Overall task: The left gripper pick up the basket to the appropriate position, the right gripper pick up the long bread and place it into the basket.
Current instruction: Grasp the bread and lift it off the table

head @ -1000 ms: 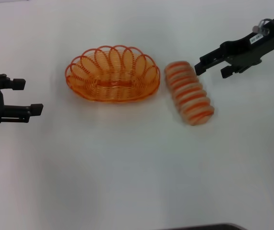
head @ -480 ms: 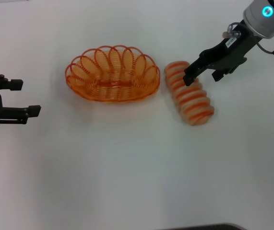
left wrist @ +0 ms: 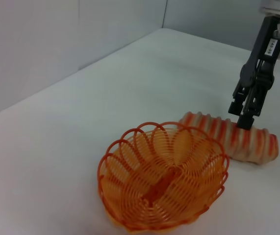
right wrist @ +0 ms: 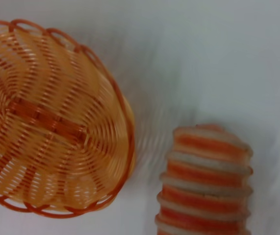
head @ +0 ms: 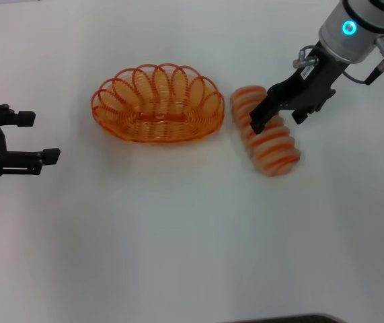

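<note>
The orange wire basket (head: pixel 157 104) sits empty on the white table, left of the long bread (head: pixel 267 133), which lies beside it with a small gap. My right gripper (head: pixel 277 121) is open and hovers over the middle of the bread, one finger over it and the other off its right side. The left wrist view shows this gripper (left wrist: pixel 241 115) just above the bread (left wrist: pixel 233 139), behind the basket (left wrist: pixel 164 181). The right wrist view looks down on the basket (right wrist: pixel 46 122) and the bread (right wrist: pixel 208 181). My left gripper (head: pixel 39 136) is open and empty, far left of the basket.
The white table (head: pixel 178 235) carries only the basket and bread. A dark edge (head: pixel 286 318) shows at the near side. A grey wall (left wrist: pixel 41 44) stands behind the table in the left wrist view.
My right gripper has swung left and down from the far right until it is over the bread. The left gripper, basket and bread have not moved.
</note>
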Available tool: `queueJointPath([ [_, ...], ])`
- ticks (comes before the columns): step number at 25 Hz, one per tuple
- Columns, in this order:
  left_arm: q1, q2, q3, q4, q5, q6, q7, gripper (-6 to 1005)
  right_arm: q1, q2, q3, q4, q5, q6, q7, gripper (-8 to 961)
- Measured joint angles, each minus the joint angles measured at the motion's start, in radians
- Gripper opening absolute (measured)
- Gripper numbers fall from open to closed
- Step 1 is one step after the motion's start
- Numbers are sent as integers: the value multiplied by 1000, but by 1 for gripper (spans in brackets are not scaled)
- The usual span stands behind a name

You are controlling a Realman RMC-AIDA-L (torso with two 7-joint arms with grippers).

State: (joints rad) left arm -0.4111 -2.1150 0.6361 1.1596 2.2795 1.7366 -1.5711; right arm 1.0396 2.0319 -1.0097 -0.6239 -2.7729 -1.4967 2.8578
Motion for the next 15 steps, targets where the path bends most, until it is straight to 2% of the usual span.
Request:
queueJointPath([
  [15, 2, -6, -2, -3, -5, -2, 5, 852, 44, 25, -83, 50, -31, 26, 33, 938],
])
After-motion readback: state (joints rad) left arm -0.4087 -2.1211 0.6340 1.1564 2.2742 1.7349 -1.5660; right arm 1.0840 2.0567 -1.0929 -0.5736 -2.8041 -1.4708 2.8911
